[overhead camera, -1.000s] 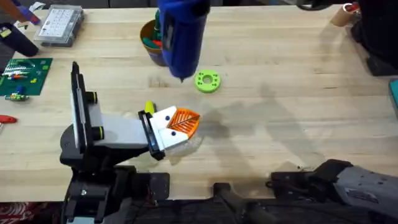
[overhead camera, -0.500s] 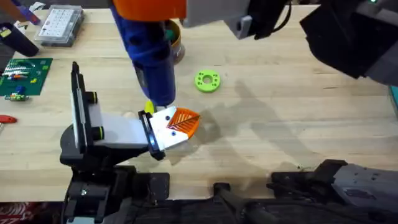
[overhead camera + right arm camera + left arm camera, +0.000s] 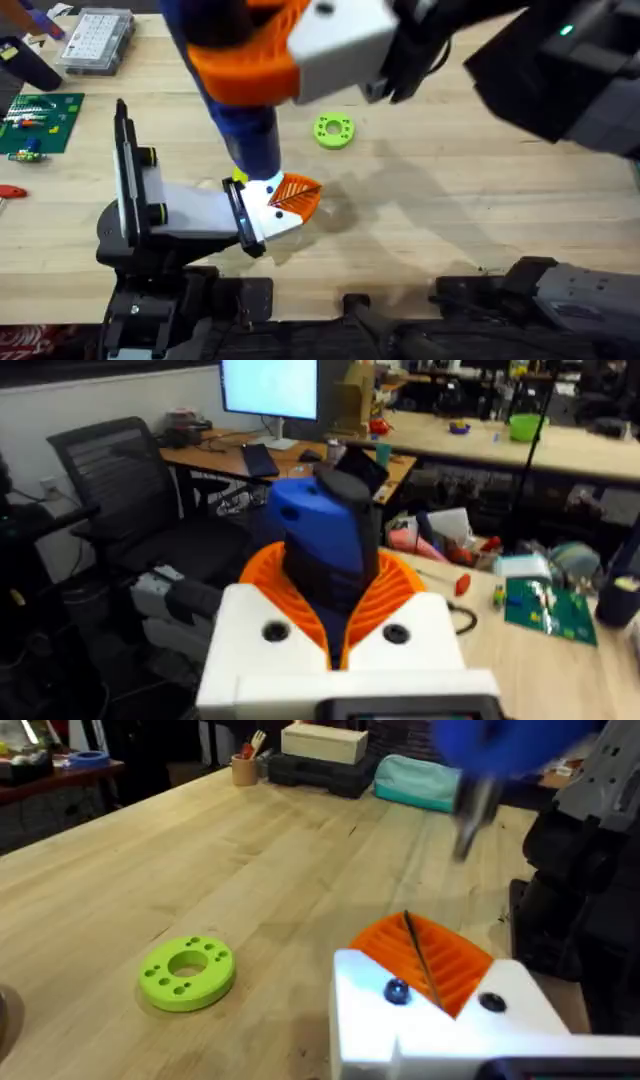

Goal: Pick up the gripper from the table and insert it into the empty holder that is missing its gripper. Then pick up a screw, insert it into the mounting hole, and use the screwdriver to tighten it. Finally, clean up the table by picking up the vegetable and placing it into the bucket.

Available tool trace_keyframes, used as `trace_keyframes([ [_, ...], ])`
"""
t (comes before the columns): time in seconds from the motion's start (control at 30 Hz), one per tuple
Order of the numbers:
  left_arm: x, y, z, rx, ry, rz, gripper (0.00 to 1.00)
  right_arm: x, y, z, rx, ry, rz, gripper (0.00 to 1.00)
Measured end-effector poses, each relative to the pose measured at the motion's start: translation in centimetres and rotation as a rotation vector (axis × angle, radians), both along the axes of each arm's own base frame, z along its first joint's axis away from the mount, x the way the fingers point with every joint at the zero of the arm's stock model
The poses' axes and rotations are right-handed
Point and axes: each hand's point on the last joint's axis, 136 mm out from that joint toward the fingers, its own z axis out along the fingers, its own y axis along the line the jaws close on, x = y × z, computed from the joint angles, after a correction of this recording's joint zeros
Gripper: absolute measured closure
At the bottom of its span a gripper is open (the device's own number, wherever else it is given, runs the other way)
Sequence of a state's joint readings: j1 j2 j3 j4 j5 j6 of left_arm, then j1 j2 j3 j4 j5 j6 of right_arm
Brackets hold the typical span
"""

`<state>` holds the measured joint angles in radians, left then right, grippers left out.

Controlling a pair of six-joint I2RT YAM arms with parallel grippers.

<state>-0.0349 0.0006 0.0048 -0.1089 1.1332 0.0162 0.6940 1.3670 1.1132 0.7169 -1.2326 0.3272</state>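
The table [image 3: 470,190] carries a green ring [image 3: 333,131], a parts box [image 3: 95,40].

Black office chair [image 3: 120,480]; desk with monitor [image 3: 270,388]; possibly cluttered benches behind.

You get bright, even light from above on the table [image 3: 480,200], with no glare on the wood. A soft, broad shadow of the right arm falls right of the left gripper, and a tighter shadow sits under the green ring [image 3: 333,131]. The right gripper [image 3: 290,45] descends close under the overhead camera, so you see it large and blurred, the screwdriver [image 3: 250,140] below it smeared too. From the left wrist the screwdriver [image 3: 500,760] is a blue blur while the ring [image 3: 187,971] stays fairly sharp. In the right wrist view the monitor [image 3: 270,385] glows overexposed and the room behind is soft.
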Motion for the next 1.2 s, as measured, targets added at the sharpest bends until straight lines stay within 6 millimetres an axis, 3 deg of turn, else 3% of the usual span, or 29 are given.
trace_keyframes([
  [0.23, 0.0, 0.0, 0.0, 0.000, 0.000, 0.000, 0.984, 0.2, 0.4, -2.5, -0.012, 0.003, -0.018, 0.964],
  [0.43, 0.0, 0.0, 0.0, 0.000, 0.000, 0.000, 0.984, -0.1, 0.6, -2.5, 0.020, -0.038, -0.024, 0.964],
  [0.67, 0.0, 0.0, 0.0, 0.000, 0.000, 0.000, 0.984, 0.2, 0.7, -3.9, 0.001, -0.010, -0.045, 0.964],
  [1.2, 0.0, 0.0, 0.0, 0.000, 0.000, 0.000, 0.984, 0.3, 0.8, -4.0, 0.000, -0.010, -0.048, 0.964],
])
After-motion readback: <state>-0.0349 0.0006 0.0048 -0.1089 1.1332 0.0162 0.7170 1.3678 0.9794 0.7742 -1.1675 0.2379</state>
